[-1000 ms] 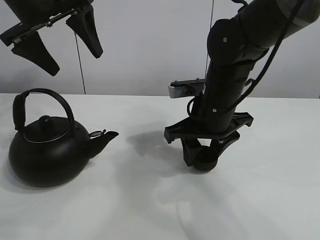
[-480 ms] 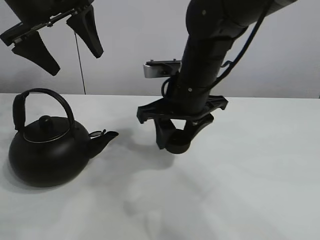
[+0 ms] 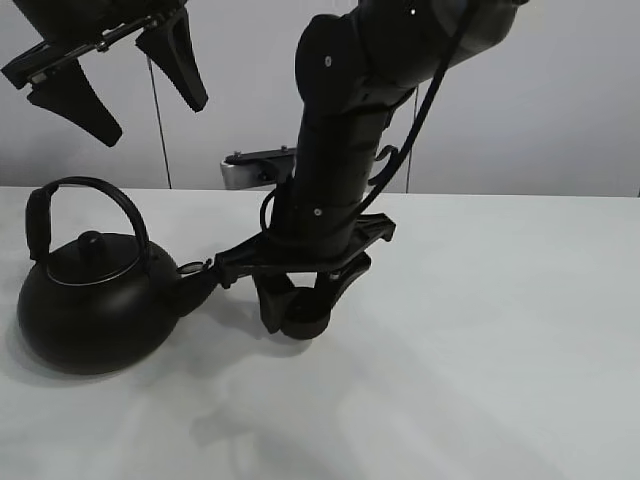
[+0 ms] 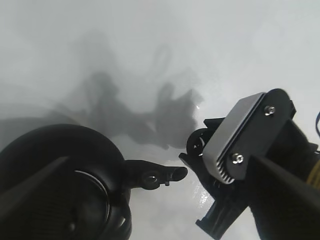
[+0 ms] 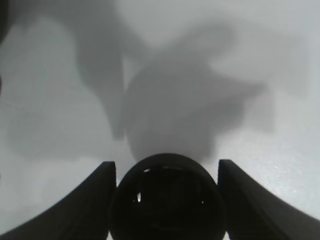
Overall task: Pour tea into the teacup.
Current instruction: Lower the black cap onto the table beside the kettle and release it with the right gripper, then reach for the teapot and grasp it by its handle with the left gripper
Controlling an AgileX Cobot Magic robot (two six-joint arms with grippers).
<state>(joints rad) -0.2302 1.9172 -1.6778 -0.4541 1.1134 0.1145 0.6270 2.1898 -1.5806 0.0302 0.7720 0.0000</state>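
The left gripper (image 3: 152,122) hangs wide open high above the kettle (image 3: 90,310), whose spout (image 3: 205,283) points at the right gripper (image 3: 298,306), which is closed around the small black teacup (image 3: 303,326) low over the table (image 3: 520,340) just beside the spout; whether the cup's base touches the table I cannot tell. The likely trouble is crowding: the right gripper's body sits so near the spout that any move toward the kettle could knock it, and the smooth round cup could slip or tip in its hold. No brand, label or writing is readable anywhere.
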